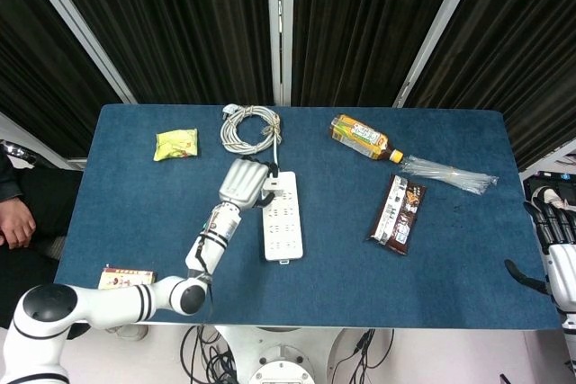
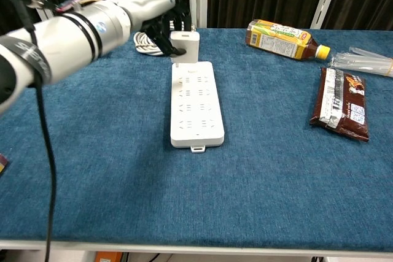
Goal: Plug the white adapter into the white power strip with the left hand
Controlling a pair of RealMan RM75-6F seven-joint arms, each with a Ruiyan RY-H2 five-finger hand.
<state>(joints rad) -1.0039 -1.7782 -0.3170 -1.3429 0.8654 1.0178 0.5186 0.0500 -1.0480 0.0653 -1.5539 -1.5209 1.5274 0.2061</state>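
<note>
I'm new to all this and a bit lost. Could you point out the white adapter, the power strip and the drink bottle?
white adapter (image 2: 185,45), chest view, its front face.
power strip (image 2: 196,115), chest view, middle of its top.
drink bottle (image 1: 359,136), head view, its label.

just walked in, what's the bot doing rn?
The left hand holds the white adapter over the far end of the white power strip, near the coiled cable. It looks close to the sockets but not seated yet. The right hand sits idle at the table's right edge, holding nothing.
</note>
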